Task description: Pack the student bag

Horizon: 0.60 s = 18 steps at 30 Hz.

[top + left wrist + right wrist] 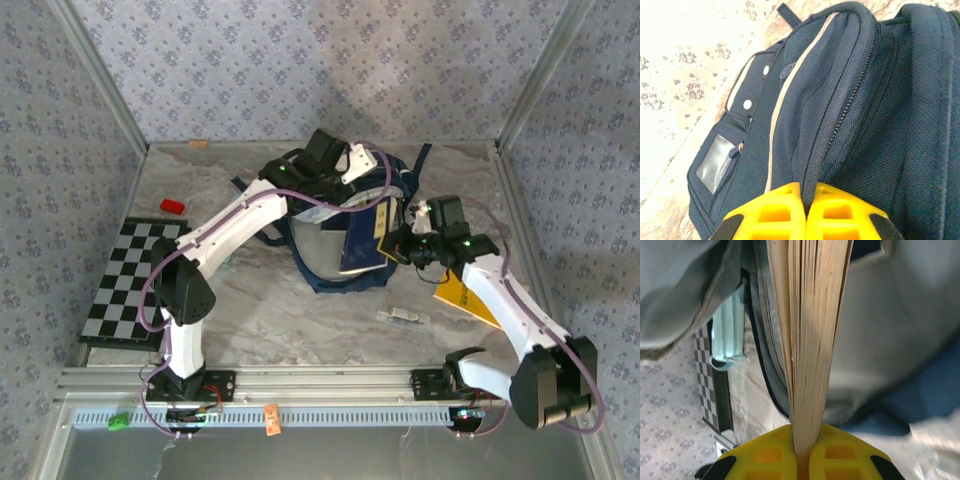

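On the marbled table point(300, 320), my left gripper point(805, 202) pinches a fold of the student bag point(865, 100) — my right gripper point(802, 452) clamps 1 book point(810, 330).

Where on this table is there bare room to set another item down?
Bare tabletop in front of the student bag, between the checkerboard and the small white packet; also the far-right corner beside the bag. Crowded mid-table: bag, navy book, and yellow book under the right arm.
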{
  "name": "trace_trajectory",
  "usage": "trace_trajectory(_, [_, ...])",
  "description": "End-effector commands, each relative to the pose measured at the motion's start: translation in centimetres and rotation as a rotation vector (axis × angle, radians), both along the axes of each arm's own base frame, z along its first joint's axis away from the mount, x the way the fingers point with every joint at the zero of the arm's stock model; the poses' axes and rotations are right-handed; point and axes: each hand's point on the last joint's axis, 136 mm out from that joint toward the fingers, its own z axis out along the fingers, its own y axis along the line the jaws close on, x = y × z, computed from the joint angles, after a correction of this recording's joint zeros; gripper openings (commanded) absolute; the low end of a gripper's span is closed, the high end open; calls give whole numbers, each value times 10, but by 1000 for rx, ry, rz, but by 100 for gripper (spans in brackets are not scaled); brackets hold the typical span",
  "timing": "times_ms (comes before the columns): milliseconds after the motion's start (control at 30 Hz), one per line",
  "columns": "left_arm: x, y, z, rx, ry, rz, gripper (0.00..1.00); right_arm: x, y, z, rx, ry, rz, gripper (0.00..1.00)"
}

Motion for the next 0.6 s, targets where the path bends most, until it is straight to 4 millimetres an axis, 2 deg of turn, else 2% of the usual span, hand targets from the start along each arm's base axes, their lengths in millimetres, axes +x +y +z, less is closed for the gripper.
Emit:
trace_trajectory(0, [-7,-5,87,-189,-134,-27,0,45,18,13,71,-175,-44,0])
trace_trajectory(167, [-10,-3,89,-204,-123,-24,0,81,27,-8,58,-209,-80,0])
trace_trajectory(267, [-10,-2,87,-209,-118,-19,0,99,19,-38,2,-166,-142,6])
trace_trajectory(367, [-11,-1,85,-205,-117,-16,0,109,10,-62,-52,-133,-176,21])
trace_trajectory(433, [-11,1,86,-204,-118,-15,0,110,5,-72,-83,-100,-181,37])
trace_trajectory(500, [-12,1,84,-206,-116,-16,0,106,5,-71,-98,-98,-168,54])
trace_trajectory(567, [-13,1,89,-220,-118,-23,0,95,1,-69,-150,-92,-166,63])
